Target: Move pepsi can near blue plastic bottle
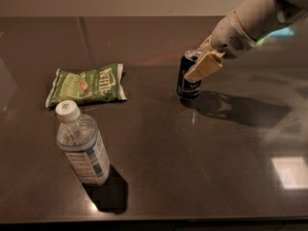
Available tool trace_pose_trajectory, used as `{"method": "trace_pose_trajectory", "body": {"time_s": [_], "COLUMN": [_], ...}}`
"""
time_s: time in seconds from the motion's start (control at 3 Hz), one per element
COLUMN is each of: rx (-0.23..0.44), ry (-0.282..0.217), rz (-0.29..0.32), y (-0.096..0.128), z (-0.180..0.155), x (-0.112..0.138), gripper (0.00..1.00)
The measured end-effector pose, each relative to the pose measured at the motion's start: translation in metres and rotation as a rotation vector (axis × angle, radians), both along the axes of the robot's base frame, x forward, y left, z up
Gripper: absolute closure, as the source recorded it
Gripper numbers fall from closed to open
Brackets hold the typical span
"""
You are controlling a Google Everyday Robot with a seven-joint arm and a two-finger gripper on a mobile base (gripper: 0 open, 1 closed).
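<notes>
The pepsi can [185, 83], dark blue with a silver top, stands upright on the dark table right of centre. My gripper [193, 67] comes down from the upper right on a white arm. Its tan fingers [204, 65] clasp the can's upper part, one in front and one behind. The blue plastic bottle [83, 147], clear with a white cap and a blue-and-white label, stands upright at the front left, far from the can.
A green chip bag [86, 84] lies flat at the left, between the can and the bottle's side of the table. The dark glossy table [192, 167] reflects light at the right. Its front edge runs along the bottom.
</notes>
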State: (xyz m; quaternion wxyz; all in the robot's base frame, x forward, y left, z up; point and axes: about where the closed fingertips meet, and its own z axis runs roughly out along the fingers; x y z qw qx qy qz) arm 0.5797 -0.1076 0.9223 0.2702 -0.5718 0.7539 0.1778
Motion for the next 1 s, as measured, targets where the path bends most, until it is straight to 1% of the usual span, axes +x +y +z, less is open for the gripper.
{"method": "trace_pose_trajectory", "body": {"time_s": [0.33,0.67,1.0], "rx": [0.037,0.043,0.04], "ry": [-0.008,-0.023,-0.018], "rz": [0.066,0.124,0.197], "y": [0.021,0.044,0.075], "z": [0.014,0.016,0.006], "x": [-0.038,-0.078,-0.113], "gripper": [1.0,1.0,1.0]}}
